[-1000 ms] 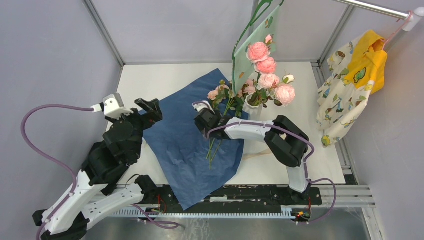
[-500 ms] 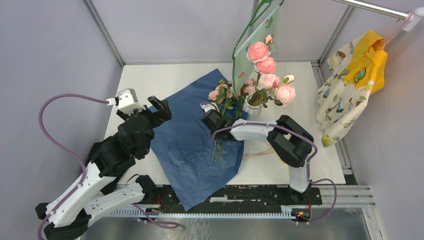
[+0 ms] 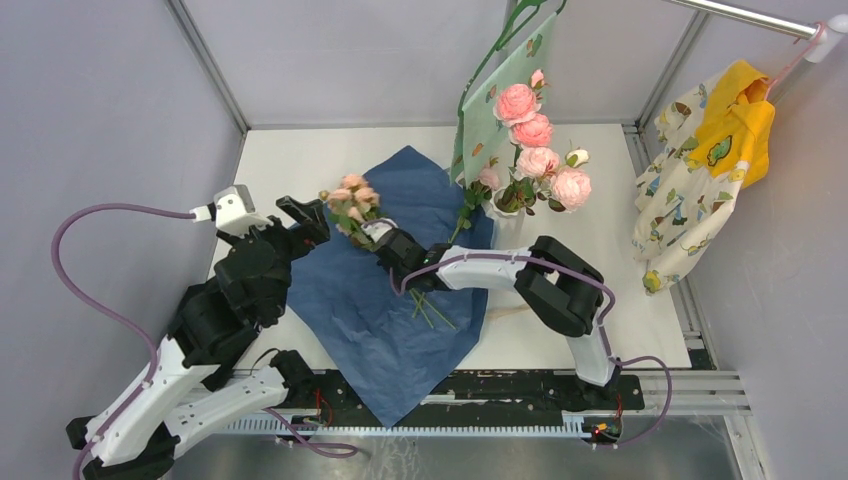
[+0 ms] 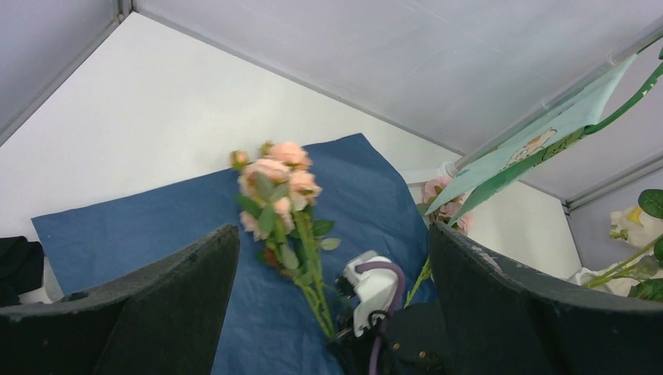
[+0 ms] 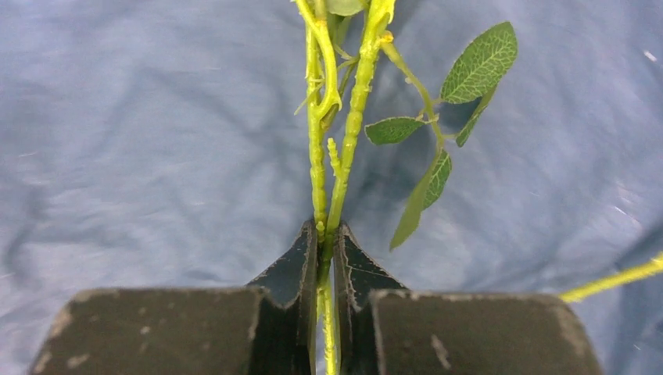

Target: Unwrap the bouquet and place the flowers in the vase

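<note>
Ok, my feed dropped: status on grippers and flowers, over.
Right gripper shut on peach bunch stems, over the blue paper. Left gripper open, empty. Pink roses in vase. Green hanging cloth close by vase.

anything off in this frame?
One loose pink rose on a green stem sits outside the white ribbed vase, on the navy blue paper beside it. The green patterned cloth on a hanger crowds the vase's blooms. Nothing looks spilled or damaged.
</note>
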Robot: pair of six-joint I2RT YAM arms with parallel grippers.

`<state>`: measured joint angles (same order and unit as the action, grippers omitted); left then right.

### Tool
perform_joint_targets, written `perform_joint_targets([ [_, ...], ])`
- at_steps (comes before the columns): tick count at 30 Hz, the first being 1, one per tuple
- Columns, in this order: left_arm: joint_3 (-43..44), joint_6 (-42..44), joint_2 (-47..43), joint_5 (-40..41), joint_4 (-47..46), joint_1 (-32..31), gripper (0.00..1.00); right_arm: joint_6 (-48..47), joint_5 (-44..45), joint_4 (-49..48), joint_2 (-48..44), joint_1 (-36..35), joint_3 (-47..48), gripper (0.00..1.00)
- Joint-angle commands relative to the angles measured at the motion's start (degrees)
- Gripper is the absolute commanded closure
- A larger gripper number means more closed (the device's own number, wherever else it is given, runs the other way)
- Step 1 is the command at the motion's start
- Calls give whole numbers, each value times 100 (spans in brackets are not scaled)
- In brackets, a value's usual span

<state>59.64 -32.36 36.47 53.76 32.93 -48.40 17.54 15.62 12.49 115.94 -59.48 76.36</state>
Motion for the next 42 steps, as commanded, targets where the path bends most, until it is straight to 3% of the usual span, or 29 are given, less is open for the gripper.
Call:
perform_joint_targets([
  [1,102,-339,-34,271,4,-8,5,-233,-447,-139,29,-401,617,98],
  [4,118,-350,-53,293,32,-12,5,-313,-624,-118,124,-593,940,98],
  [6,112,-350,-69,290,37,-11,5,-322,-752,-33,188,-635,1113,92],
  [10,135,-356,-38,274,93,-14,5,-289,-107,134,-100,-634,857,41],
  [12,145,-351,-12,252,103,-7,6,-259,278,82,-431,-629,497,29],
  [19,186,-367,104,141,106,-13,5,263,847,-156,-1479,-501,-914,36],
  [25,156,-381,243,31,53,-11,5,619,822,-346,-1539,-80,-1474,48],
  [42,86,-341,1,-128,39,-7,5,1718,719,101,-317,367,-70,51],
])
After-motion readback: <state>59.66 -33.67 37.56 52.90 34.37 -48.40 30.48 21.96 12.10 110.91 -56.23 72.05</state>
